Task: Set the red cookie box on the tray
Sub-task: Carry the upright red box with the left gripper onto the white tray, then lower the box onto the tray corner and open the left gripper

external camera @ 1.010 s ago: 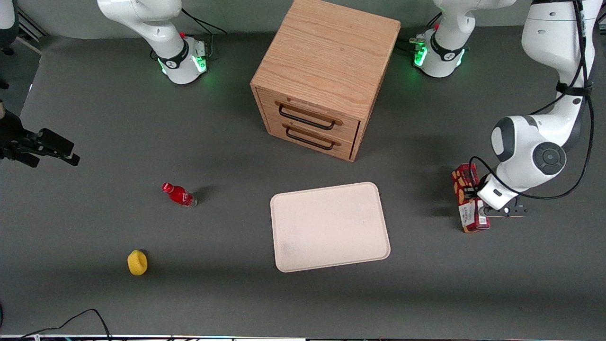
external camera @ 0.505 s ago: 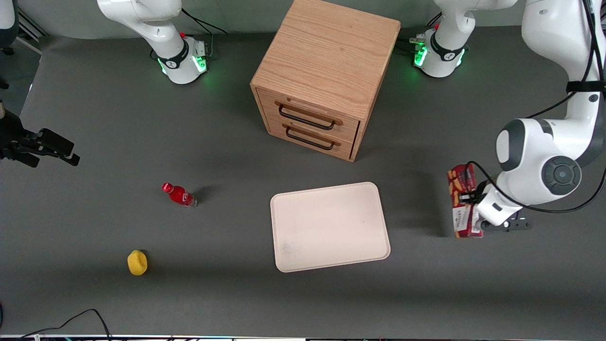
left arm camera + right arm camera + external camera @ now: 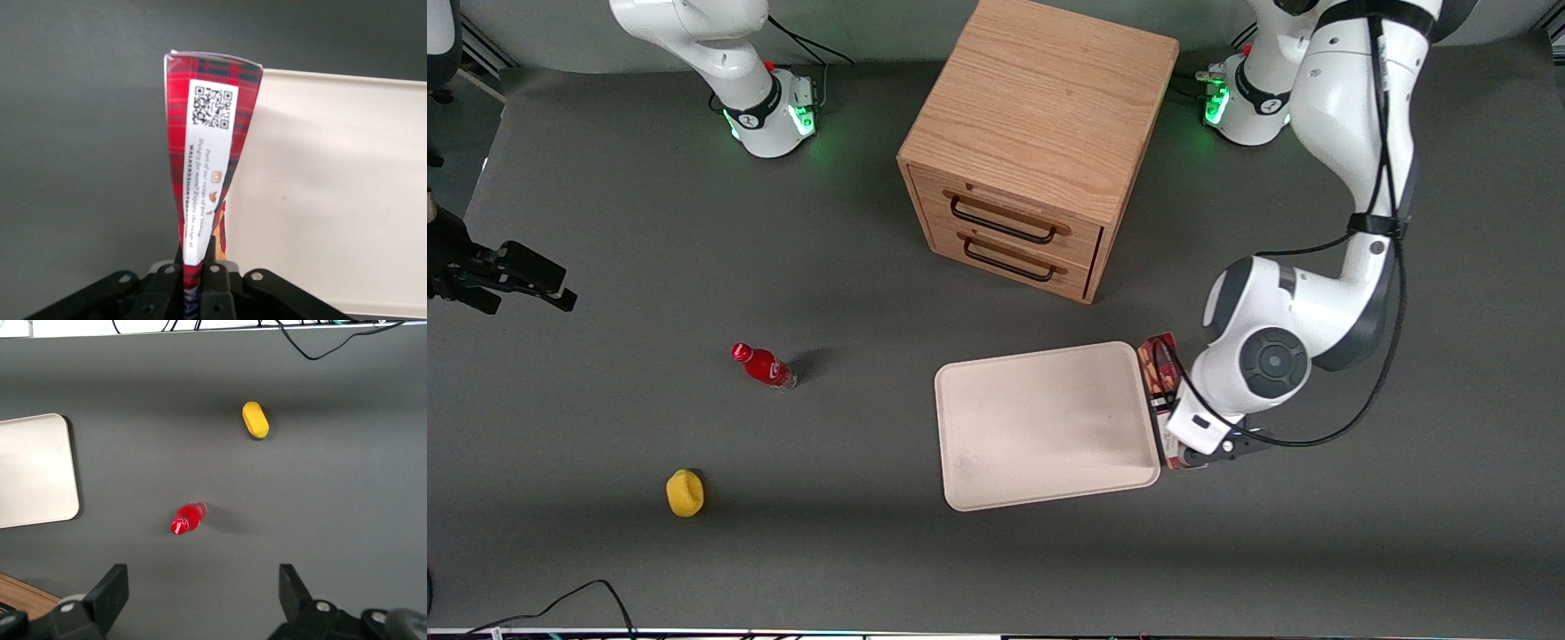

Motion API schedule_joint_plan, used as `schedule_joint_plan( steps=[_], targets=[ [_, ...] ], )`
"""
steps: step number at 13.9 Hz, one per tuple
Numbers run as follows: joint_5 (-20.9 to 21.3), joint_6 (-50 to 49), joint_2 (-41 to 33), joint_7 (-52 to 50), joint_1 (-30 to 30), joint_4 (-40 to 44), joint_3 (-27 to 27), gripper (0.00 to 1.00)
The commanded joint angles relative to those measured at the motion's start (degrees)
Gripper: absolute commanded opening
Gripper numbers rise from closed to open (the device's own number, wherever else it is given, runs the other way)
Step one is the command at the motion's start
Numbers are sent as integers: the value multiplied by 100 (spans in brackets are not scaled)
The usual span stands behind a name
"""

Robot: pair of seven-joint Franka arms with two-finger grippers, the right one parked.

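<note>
The red cookie box [image 3: 1160,369] is held in my left gripper [image 3: 1172,418], lifted above the table at the tray's edge toward the working arm's end. In the left wrist view the box [image 3: 207,153] stands out from the shut fingers [image 3: 212,267], with its white label and QR code showing. The cream-white tray [image 3: 1040,427] lies flat on the grey table, nearer the front camera than the drawer cabinet. It also shows in the left wrist view [image 3: 333,193] beside the box, and in the right wrist view [image 3: 30,470].
A wooden two-drawer cabinet [image 3: 1040,142] stands farther from the camera than the tray. A small red bottle [image 3: 763,365] and a yellow object [image 3: 685,492] lie toward the parked arm's end. A black cable [image 3: 569,600] lies at the table's near edge.
My left gripper has carried the box up off the table and sideways toward the tray, from well away at the working arm's end to the tray's edge.
</note>
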Motion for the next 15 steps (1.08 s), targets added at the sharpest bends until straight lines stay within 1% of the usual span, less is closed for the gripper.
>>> schedule_joint_plan(
  steps=[1, 2, 4, 7, 8, 9, 10, 11, 15],
  targets=[
    [-57, 297, 176, -351, -258, 202, 77, 0],
    [-58, 491, 264, -490, -398, 202, 77, 0],
    [-5, 755, 388, -685, -452, 202, 77, 0],
    [30, 853, 511, -676, -540, 184, 86, 0],
    [56, 888, 511, -650, -532, 158, 86, 3],
    [83, 888, 511, -633, -532, 149, 86, 65],
    [248, 888, 511, -615, -540, 131, 86, 100],
    [398, 879, 511, -632, -523, 131, 86, 100],
    [382, 660, 292, -624, -435, 184, 86, 100]
  ],
)
